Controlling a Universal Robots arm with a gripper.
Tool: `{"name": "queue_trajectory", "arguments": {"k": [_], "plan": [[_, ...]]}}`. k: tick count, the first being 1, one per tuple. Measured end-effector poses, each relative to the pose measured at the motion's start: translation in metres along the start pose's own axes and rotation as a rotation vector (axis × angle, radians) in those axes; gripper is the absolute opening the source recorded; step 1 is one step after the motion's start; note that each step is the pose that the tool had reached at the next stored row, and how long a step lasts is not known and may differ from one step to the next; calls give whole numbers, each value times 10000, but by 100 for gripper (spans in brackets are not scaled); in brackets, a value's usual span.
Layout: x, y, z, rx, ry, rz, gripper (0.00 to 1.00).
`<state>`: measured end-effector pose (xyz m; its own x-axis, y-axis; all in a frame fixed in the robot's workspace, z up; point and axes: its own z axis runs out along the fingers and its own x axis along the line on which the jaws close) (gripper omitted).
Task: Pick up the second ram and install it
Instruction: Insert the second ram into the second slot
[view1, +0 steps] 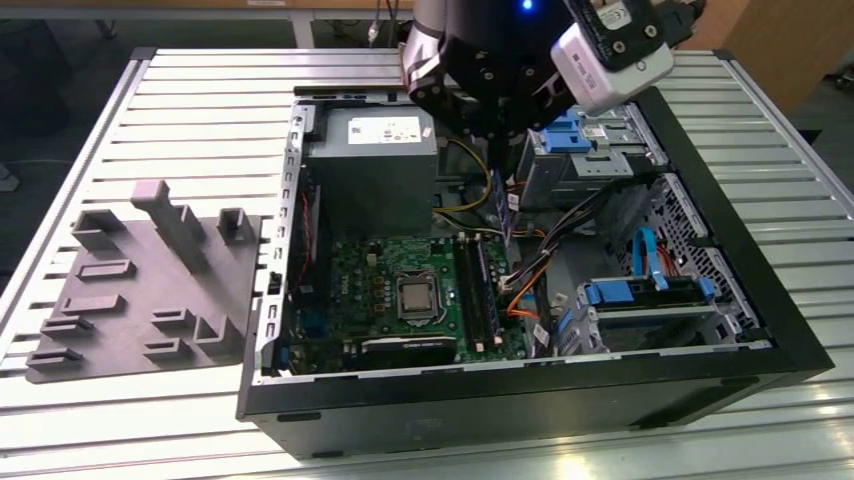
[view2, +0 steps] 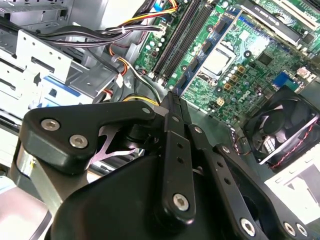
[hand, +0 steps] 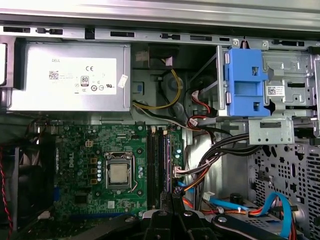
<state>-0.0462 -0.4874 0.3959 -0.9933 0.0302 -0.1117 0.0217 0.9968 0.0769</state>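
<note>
In the exterior view my gripper (view1: 502, 160) hangs over the open computer case, shut on the second ram (view1: 506, 205). The ram is a thin dark stick with a bluish edge, held upright and seen edge-on. It hovers above the far end of the long black memory slots (view1: 478, 285) on the green motherboard (view1: 387, 290), clear of them. Both wrist views show the black fingers (view2: 175, 145) pressed together to a thin point, with the slots (view2: 182, 35) (hand: 157, 160) beyond. A stick with a bluish edge appears to sit in one slot (hand: 165, 157).
The grey power supply (view1: 371, 165) stands beside the gripper, and bundled cables (view1: 561, 235) run toward the blue-tabbed drive cage (view1: 587, 135). A processor socket (hand: 119, 172) and a fan (view2: 282, 125) sit on the board side. A grey plastic tray (view1: 147, 290) lies on the slatted table at the exterior view's left.
</note>
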Motion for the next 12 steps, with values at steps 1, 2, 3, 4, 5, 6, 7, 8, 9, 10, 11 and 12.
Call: {"name": "queue_trajectory", "arguments": {"k": [1,2,3,4,5,6,7,8,9,10,11,12], "plan": [[0,0,4,0,0,0,12],[1,-1,9,0,0,0,12],[1,-1,13,0,0,0,12],[2,-1,17,0,0,0,12],[2,-2,22,0,0,0,12],[3,-2,26,0,0,0,12],[3,-2,30,0,0,0,12],[4,-3,35,1,0,0,12],[4,-3,39,0,0,0,12],[5,-4,43,0,0,0,12],[5,-4,48,1,0,0,12],[6,-4,53,0,0,0,12]]}}
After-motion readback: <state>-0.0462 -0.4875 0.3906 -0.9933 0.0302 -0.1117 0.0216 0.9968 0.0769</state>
